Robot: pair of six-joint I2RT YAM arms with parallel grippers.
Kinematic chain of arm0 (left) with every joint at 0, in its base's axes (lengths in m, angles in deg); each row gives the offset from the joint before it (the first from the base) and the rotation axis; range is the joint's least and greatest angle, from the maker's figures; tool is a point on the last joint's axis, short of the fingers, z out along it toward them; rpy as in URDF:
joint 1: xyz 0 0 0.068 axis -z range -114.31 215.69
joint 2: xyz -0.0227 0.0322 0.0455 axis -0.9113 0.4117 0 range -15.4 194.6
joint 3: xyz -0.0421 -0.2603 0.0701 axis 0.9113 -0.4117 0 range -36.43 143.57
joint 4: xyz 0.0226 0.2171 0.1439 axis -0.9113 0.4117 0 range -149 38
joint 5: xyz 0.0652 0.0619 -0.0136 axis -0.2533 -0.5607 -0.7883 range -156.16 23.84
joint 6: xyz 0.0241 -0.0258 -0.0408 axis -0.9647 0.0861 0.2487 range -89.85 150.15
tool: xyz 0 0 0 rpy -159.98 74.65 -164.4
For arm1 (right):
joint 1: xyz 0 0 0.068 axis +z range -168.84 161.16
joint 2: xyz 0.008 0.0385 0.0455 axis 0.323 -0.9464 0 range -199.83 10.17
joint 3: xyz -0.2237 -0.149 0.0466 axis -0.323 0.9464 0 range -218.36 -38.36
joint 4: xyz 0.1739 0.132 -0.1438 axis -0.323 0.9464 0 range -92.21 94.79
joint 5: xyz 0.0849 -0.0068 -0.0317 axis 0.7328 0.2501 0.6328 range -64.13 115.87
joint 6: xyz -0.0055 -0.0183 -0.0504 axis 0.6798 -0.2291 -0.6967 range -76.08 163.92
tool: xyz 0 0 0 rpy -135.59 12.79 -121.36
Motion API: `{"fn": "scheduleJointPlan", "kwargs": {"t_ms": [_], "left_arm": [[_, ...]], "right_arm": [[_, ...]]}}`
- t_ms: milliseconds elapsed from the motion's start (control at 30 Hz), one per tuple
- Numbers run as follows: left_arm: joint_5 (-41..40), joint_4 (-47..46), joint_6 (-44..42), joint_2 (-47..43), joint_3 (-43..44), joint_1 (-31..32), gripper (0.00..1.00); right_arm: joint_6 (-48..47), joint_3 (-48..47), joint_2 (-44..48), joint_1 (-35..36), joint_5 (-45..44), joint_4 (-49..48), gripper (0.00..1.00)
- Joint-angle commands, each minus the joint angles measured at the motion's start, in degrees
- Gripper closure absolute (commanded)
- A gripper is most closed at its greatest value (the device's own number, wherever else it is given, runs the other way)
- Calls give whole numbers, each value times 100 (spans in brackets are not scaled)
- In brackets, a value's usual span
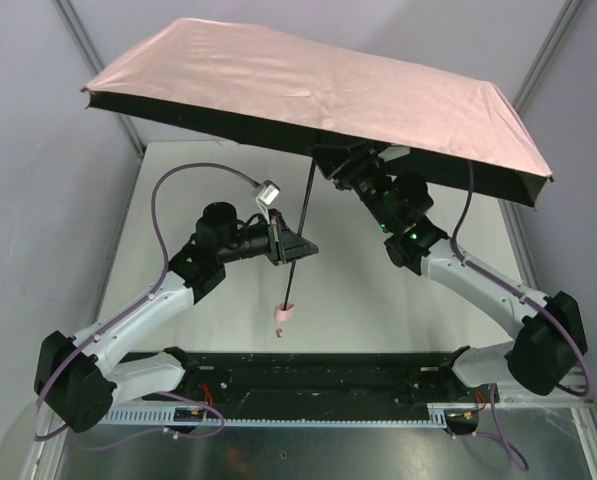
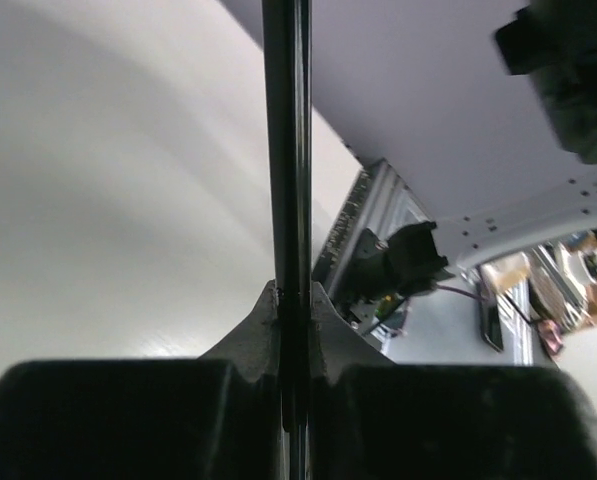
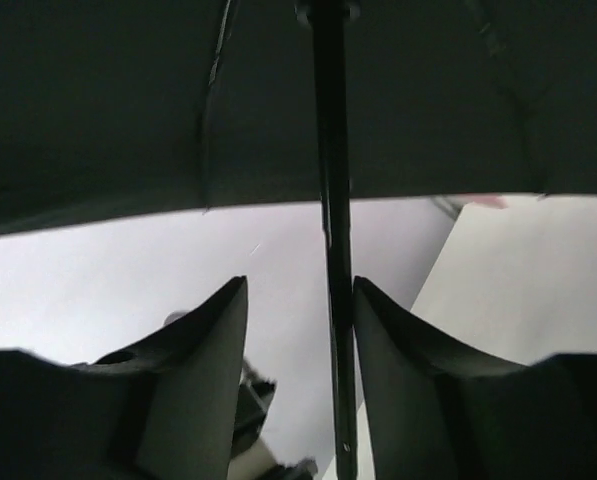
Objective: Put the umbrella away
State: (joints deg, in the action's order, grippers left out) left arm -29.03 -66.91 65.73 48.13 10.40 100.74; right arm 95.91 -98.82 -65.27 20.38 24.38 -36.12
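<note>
Jaws of the left gripper (image 1: 290,247): pinched shut on the thin black shaft (image 1: 300,210) of the umbrella (image 1: 318,90). Grips it low down, a bit above the small pink handle (image 1: 283,318). Holds the umbrella up in the air, wide open, with the pink side on top and the dark side facing down. Leans a little, with the handle at the bottom, over the white table (image 1: 378,310).

Jaws of the right gripper (image 3: 300,288): apart, one on each side of the shaft, right up under the dark cloth. Sits very close to the shaft on one side, with a clear gap on the other. Reaches in from the right, higher up than the left gripper.

Gray walls (image 1: 38,200) behind and beside the table.
</note>
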Motion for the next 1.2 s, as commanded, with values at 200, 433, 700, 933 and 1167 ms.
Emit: {"fn": "scheduleJointPlan", "kwargs": {"t_ms": [200, 433, 700, 933, 1167], "left_arm": [[-934, 433, -555, -287, 301, 142, 100], [-881, 430, -519, -289, 308, 255, 100], [-858, 430, -521, -327, 306, 302, 100], [-828, 430, -548, -312, 316, 309, 100], [-822, 459, -575, -274, 333, 287, 100]], "right_arm": [[-387, -1879, -1075, 141, -1748, 288, 33], [-335, -2547, -1544, -3, -2121, 555, 32], [363, -3053, -1926, -491, -1907, 814, 43], [365, -3319, -2089, -693, -1822, 1164, 74], [369, -2918, -1866, -846, -1643, 1088, 100]]}}
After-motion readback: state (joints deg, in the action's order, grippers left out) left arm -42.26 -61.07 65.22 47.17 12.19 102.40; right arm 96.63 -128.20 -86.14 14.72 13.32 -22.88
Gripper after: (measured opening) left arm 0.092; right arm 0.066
